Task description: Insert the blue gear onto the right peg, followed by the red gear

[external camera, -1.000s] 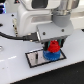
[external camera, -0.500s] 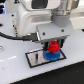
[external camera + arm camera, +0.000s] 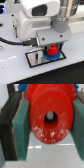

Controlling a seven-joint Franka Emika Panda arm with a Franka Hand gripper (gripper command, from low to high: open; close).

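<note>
The grey plate lies on the white table, and the blue gear sits at its end toward the exterior view's right. The gripper pinches the red gear between its pads, directly above the blue gear.

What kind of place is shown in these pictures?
Probably a simulated or lab robot workbench: a plain white table, a grey black-framed rectangular plate, and a small red plastic gear between the gripper pads over a flat blue toothed gear.
</note>
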